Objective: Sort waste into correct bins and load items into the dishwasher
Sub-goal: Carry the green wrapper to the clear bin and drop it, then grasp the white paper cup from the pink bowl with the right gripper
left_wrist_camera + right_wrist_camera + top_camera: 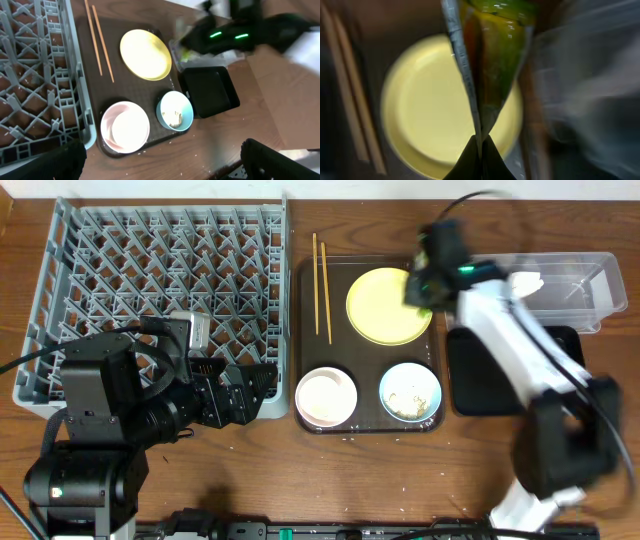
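Observation:
A green snack wrapper [495,55] hangs from my right gripper [481,145], which is shut on its lower edge above the yellow plate [430,110]. From overhead, that gripper [420,285] hovers over the plate's [385,305] right rim, near the clear tub [570,285], where a white napkin [527,281] lies. Two chopsticks [320,285], a cream bowl [326,396] and a blue bowl [410,391] with rice scraps sit on the brown tray [305,330]. My left gripper [165,165] is open and empty over the right edge of the grey dish rack [160,280].
The black tray [500,370] lies right of the brown tray, just in front of the clear tub, with my right arm crossing above it. Small whitish crumbs dot the wood [210,150] in front of the brown tray.

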### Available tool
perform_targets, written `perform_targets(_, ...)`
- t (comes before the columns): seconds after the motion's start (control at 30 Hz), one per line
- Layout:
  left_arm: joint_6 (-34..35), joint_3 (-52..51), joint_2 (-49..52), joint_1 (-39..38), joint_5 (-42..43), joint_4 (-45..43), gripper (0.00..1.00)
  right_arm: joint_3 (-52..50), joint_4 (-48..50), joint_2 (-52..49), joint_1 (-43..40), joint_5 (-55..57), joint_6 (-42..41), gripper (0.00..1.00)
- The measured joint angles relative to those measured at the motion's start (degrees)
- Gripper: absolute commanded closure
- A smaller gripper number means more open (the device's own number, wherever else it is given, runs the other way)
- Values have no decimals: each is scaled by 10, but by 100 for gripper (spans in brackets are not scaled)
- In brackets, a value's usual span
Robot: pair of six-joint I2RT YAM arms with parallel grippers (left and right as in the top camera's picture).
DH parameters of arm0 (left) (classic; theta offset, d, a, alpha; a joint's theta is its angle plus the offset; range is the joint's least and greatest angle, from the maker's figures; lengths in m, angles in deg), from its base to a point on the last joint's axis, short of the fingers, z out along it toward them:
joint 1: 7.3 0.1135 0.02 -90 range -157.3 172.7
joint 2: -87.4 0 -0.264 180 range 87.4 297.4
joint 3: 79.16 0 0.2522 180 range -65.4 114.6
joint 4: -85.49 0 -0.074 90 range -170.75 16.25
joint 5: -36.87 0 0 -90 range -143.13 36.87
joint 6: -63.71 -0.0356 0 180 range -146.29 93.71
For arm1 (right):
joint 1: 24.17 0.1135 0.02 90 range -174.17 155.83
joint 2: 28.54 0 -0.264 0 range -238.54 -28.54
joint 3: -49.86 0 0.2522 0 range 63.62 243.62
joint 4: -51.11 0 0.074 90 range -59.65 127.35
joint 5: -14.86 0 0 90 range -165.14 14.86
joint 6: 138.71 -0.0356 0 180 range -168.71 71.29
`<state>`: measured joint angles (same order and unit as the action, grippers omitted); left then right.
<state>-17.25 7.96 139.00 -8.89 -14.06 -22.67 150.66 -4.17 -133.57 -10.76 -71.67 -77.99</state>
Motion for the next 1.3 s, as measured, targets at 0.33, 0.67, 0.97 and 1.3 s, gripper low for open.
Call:
perform_targets(0.33,0,0,0,0,0,13,0,18,-41,38,-146,58,-231,97)
perform_targets(0.67,-14,0,0,0,0,21,1,9,-52,-20,-154,28,-233,56)
perform_targets(0.97,-30,0,0,0,0,21,1,10,-107,144,-117,-130,-36,57)
perform_targets(1.3,-25,0,0,0,-49,23,1,-21,-249,156,113,-245,156,52)
